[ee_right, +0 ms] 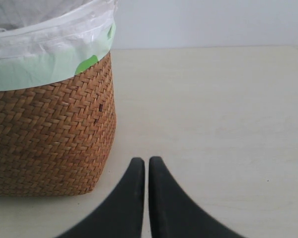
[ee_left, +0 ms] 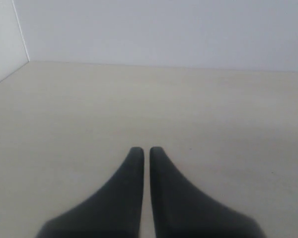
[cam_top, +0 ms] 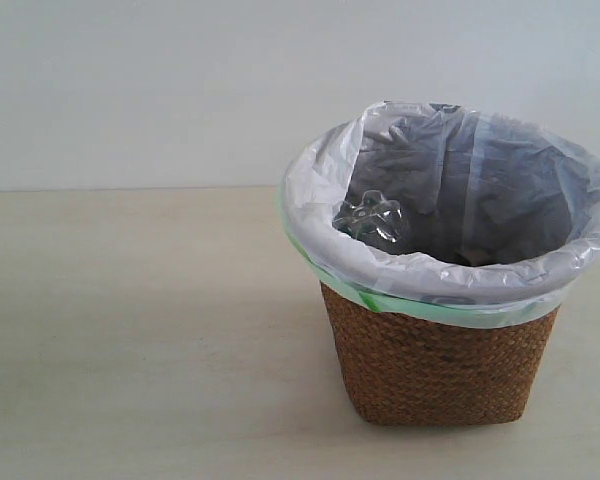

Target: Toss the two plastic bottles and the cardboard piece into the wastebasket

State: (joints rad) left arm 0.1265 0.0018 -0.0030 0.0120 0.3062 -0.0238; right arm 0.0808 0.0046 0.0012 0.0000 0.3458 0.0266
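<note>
The brown woven wastebasket (cam_top: pixel 435 360) stands at the right of the exterior view, lined with a white bag with a green edge. Inside it, by the near left rim, the clear base of one plastic bottle (cam_top: pixel 372 220) shows. The other bottle is hidden or out of view, and a bit of the cardboard piece shows above the near rim. Neither arm appears in the exterior view. My left gripper (ee_left: pixel 146 150) is shut over bare table, holding nothing. My right gripper (ee_right: pixel 146 161) is also shut and empty, just beside the wastebasket (ee_right: pixel 49 139) wall.
A pale wooden table (cam_top: pixel 130 330) runs to a white wall behind. In the left wrist view a wall corner (ee_left: pixel 21 34) rises at the table's far side.
</note>
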